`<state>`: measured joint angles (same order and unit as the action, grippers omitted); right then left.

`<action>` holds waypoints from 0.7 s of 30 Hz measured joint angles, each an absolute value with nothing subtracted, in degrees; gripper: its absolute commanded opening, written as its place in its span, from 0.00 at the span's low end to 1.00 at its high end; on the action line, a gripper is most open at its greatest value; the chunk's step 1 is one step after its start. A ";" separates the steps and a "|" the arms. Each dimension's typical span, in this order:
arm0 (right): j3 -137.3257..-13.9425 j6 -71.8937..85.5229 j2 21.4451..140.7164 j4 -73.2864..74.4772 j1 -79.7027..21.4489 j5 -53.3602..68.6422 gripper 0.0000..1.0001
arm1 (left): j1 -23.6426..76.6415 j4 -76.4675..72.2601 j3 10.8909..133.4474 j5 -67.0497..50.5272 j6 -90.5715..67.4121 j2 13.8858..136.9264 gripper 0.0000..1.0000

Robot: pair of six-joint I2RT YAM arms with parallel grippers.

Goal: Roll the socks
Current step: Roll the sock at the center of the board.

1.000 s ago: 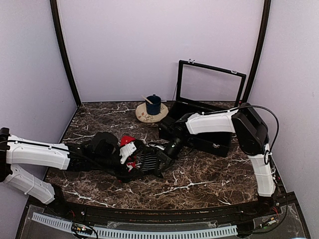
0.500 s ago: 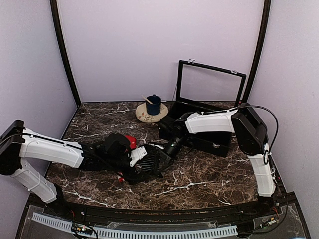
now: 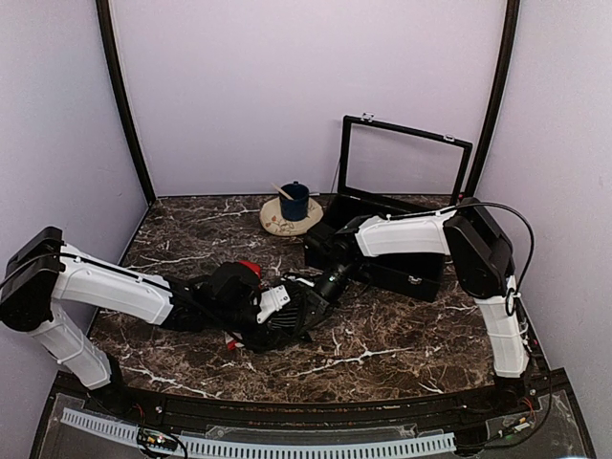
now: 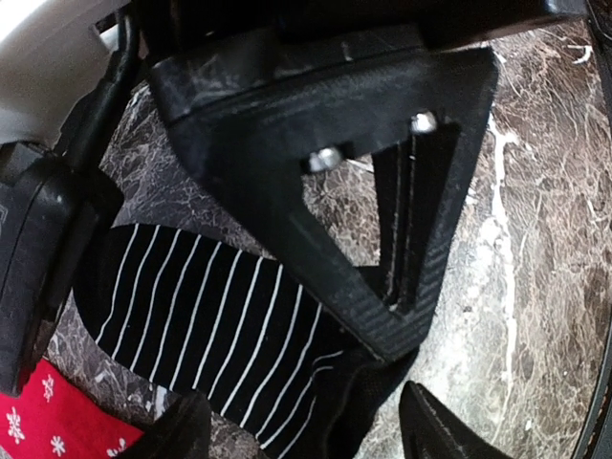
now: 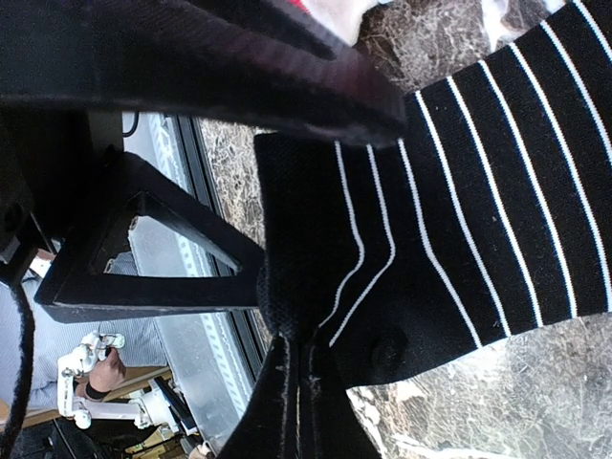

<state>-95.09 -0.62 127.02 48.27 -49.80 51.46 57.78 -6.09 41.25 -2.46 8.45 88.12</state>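
The black sock with thin white stripes (image 3: pixel 290 313) lies flat on the marble table, beside the red sock (image 3: pixel 250 269). My right gripper (image 5: pixel 300 352) is shut on the black sock's (image 5: pixel 478 210) plain cuff corner. My left gripper (image 4: pixel 311 435) is open, its fingertips (image 4: pixel 442 430) standing either side of that same cuff end of the black sock (image 4: pixel 210 316), close under the right gripper's finger. A red corner with white snowflakes, part of the red sock (image 4: pixel 53 426), shows at the lower left of the left wrist view. In the top view both grippers meet over the socks, the left gripper (image 3: pixel 279 308) covering most of them.
A blue cup (image 3: pixel 294 202) with a stick in it stands on a round mat at the back. An open black case (image 3: pixel 421 273) with its lid (image 3: pixel 404 158) upright sits at the back right, just behind the right arm. Walls enclose the table.
My left arm has reached further right over the socks, bringing its gripper up against the right gripper and hiding more of the red sock. Its jaws have narrowed a little. The right gripper has stayed put.
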 measured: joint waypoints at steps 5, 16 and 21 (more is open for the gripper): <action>-95.07 -0.62 127.02 48.27 -49.80 51.46 0.01 | 57.78 -6.74 41.93 -2.48 8.64 89.27 0.52; -95.07 -0.60 127.02 48.27 -49.52 51.48 0.00 | 57.89 -6.70 42.24 -4.19 8.80 89.84 0.29; -95.07 -0.58 127.02 48.27 -49.47 51.57 0.00 | 57.93 -6.55 42.24 -5.13 8.80 90.39 0.24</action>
<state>-95.07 -0.58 127.02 48.27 -49.47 51.57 57.93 -6.55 42.24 -5.13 8.80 90.39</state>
